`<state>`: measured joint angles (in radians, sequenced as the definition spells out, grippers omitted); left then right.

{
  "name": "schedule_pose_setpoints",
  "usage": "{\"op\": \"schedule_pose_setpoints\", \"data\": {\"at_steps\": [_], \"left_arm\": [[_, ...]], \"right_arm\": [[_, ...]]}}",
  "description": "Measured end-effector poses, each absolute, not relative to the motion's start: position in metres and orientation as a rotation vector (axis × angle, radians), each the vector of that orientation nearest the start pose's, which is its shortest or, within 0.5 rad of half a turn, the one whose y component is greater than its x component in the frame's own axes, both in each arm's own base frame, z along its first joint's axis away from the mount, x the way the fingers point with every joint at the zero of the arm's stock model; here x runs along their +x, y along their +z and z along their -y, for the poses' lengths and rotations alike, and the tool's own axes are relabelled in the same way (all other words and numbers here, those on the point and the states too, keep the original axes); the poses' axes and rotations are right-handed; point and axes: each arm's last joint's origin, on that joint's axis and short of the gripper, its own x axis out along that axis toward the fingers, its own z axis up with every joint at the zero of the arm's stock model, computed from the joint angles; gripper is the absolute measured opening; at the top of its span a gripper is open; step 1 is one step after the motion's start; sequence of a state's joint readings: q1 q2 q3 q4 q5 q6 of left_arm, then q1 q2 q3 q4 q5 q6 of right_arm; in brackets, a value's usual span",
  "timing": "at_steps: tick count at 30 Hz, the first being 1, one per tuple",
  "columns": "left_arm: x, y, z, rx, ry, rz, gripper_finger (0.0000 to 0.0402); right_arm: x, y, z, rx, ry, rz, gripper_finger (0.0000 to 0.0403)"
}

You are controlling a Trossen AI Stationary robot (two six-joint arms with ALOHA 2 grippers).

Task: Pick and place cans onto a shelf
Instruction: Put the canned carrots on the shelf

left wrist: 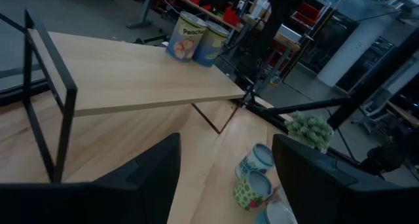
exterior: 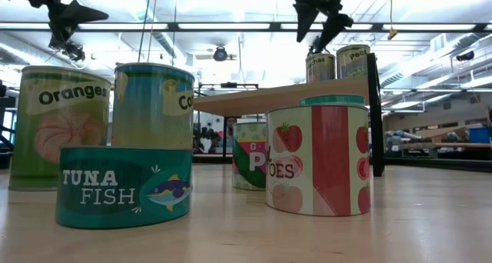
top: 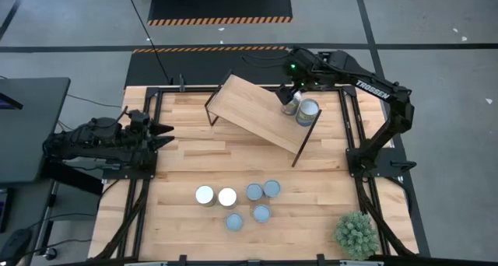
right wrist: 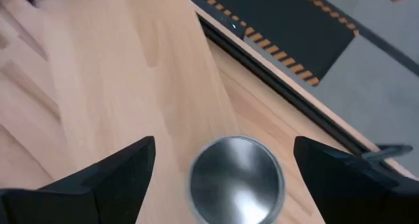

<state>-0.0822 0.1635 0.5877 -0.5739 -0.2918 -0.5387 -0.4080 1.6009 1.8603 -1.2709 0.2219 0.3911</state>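
Directly beneath my right gripper [right wrist: 222, 160], jaws spread wide and grasping nothing, a silver-topped can [right wrist: 237, 178] stands upright beside another can [top: 308, 112] at the corner of the askew shelf [top: 257, 113], while six cans [top: 233, 204] cluster on the tabletop [top: 187, 153].

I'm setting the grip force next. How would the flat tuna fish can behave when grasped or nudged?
The tuna fish can sits low and wide on the table, so it probably won't tip; nudged, it would likely slide. Its wall looks smooth and rigid, so it may slip in a light grip. Its wide body probably needs well-opened fingers.
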Motion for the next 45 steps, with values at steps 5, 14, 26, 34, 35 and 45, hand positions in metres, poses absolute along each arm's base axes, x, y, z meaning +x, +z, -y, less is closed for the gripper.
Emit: {"op": "schedule_pose_setpoints", "data": {"at_steps": [5, 14, 26, 34, 35, 45], "left_arm": [[0.053, 0.288, -0.003, -0.512, 0.203, -0.099, 0.0247], [0.053, 0.284, 0.002, -0.522, 0.064, -0.182, 0.0247], [0.053, 0.282, 0.003, -0.524, 0.029, -0.21, 0.0247], [0.053, 0.282, 0.002, -0.6, 0.073, -0.197, 0.0247], [0.053, 0.282, 0.002, -0.605, 0.074, -0.197, 0.0247], [0.053, 0.285, 0.002, -0.645, 0.067, -0.164, 0.0247]], "right_arm": [[0.275, 0.418, 0.114, 0.382, -0.788, -0.862, 0.0371], [0.284, 0.431, 0.08, 0.286, -0.744, -0.809, 0.0363], [0.33, 0.426, 0.017, 0.247, -0.493, -0.685, 0.0356], [0.381, 0.393, -0.03, 0.252, -0.358, -0.666, 0.0356], [0.387, 0.387, -0.035, 0.258, -0.343, -0.669, 0.0356], [0.42, 0.351, -0.083, 0.407, -0.241, -0.681, 0.0356]]}}
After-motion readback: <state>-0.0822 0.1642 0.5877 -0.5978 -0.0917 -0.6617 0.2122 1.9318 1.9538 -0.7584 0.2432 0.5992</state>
